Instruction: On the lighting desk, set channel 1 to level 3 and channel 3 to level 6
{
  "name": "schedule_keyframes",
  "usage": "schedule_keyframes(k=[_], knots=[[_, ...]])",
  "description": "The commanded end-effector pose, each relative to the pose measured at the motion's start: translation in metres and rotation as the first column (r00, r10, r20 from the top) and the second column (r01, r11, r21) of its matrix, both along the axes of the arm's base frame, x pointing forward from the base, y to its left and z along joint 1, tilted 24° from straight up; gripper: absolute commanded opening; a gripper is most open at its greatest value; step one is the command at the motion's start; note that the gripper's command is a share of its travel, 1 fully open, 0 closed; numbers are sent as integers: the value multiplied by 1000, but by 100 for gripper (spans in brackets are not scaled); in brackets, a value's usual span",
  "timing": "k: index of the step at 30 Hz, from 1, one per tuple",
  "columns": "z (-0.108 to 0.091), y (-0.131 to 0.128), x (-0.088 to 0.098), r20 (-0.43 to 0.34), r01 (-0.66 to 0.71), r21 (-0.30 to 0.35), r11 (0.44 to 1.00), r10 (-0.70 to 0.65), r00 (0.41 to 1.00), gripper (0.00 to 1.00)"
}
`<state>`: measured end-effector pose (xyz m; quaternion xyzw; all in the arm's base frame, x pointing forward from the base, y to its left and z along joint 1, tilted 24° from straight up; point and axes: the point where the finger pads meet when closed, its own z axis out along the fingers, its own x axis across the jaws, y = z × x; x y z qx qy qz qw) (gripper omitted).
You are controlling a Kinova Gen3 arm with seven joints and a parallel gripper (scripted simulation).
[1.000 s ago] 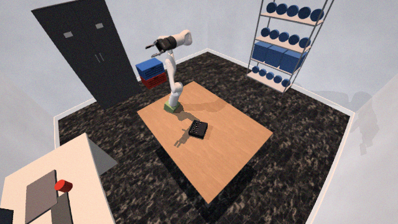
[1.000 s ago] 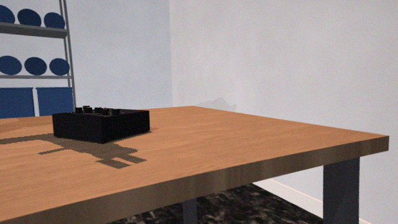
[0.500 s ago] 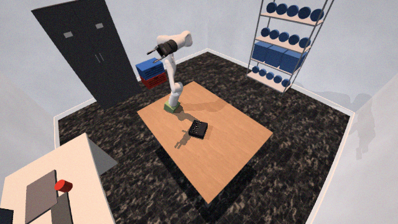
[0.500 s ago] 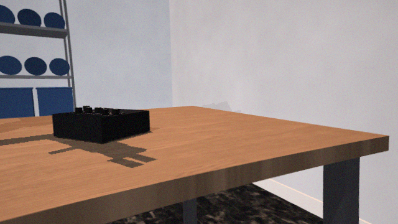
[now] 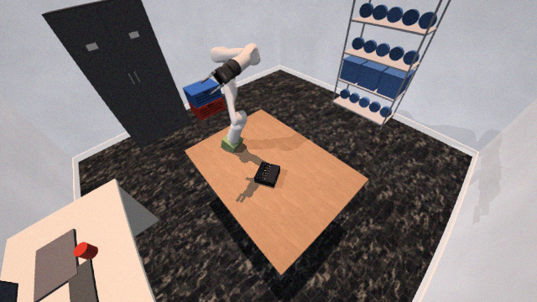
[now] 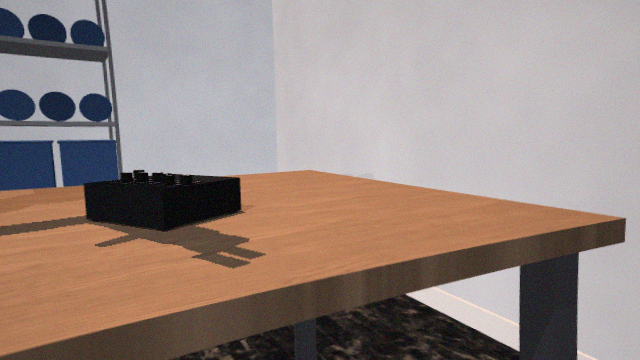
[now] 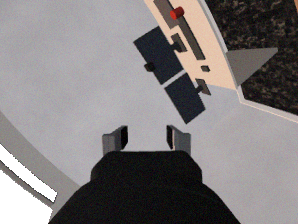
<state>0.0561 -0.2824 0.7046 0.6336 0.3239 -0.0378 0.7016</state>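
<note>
The lighting desk (image 5: 267, 174) is a small black box standing flat near the middle of the wooden table (image 5: 277, 184). It also shows in the exterior view (image 6: 162, 200), with several fader caps (image 6: 155, 177) poking up along its top. The fader levels are too small to read. My gripper (image 5: 210, 81) is high in the air above the arm's base, far from the desk, pointing away from the table. In the wrist view its two fingers stand apart with nothing between them, facing a wall and a distant counter.
The arm stands on a green base (image 5: 232, 144) at the table's far edge. Blue and red crates (image 5: 205, 100) sit behind it. A shelf rack (image 5: 386, 59) stands at the back right. A pale counter (image 5: 63, 252) with a red cylinder (image 5: 86, 250) is at the front left.
</note>
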Motion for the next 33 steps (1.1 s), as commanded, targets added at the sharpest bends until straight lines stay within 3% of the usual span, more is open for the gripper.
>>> schedule_keyframes(k=[1, 5, 6, 14, 15, 25, 26, 33], knots=[[-3, 0, 5, -15, -10, 3, 1000, 10, 1000, 100], [-3, 0, 5, -15, -10, 3, 1000, 10, 1000, 100], [-16, 0, 23, -48, -40, 31, 999, 42, 998, 100], [-16, 0, 23, -48, -40, 31, 999, 42, 998, 100], [-29, 1, 40, -80, -69, 60, 996, 74, 994, 100], [-29, 1, 40, -80, -69, 60, 996, 74, 994, 100], [-42, 3, 57, -109, -97, 91, 991, 107, 988, 100], [-42, 3, 57, -109, -97, 91, 991, 107, 988, 100]])
